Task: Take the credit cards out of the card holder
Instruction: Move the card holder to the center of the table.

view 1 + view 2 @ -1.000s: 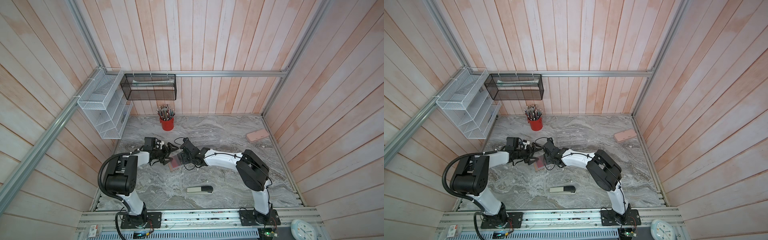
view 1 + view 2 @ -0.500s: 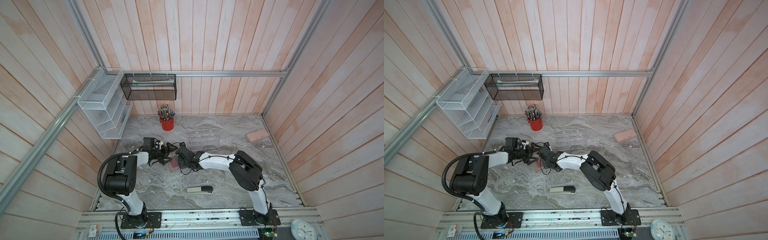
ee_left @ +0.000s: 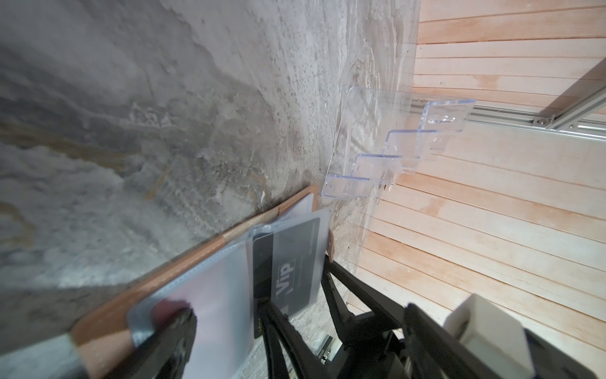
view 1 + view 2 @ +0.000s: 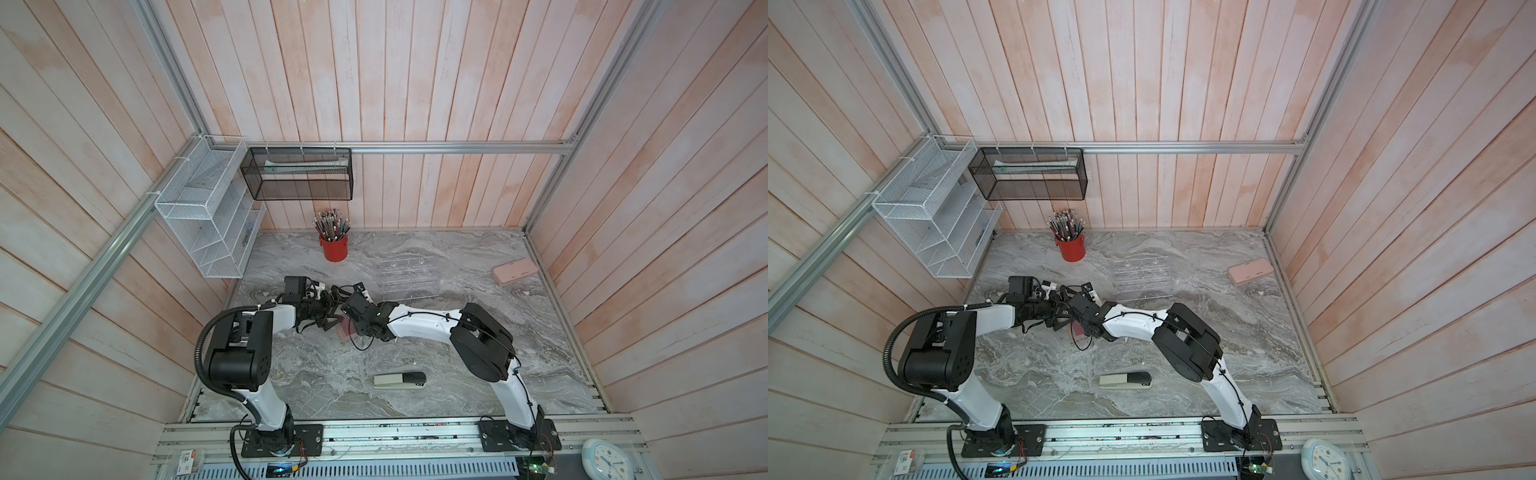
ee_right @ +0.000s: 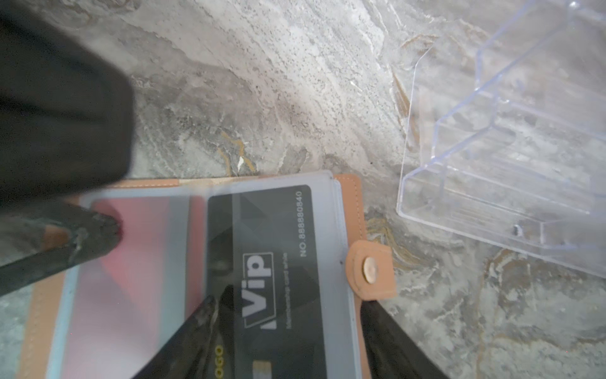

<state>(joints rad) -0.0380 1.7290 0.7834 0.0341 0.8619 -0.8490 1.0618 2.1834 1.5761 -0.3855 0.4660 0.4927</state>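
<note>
The tan card holder lies open and flat on the marble table, and in both top views it is mostly hidden under the two grippers. A black VIP credit card sits in its clear sleeve on the snap-tab side. A red card shows under the other sleeve. My right gripper is open astride the black card, one finger on the card's edge near the fold, the other beyond the holder's edge. My left gripper is wide open, one fingertip pressing the red card's sleeve.
A clear acrylic rack stands just behind the holder. A red pencil cup is at the back, a long pink case at the right wall, a stapler towards the front. Wire shelves hang on the left wall.
My right gripper has moved left over the card holder, close to the left gripper, and its jaws have spread wider. The left arm and the holder have stayed put.
</note>
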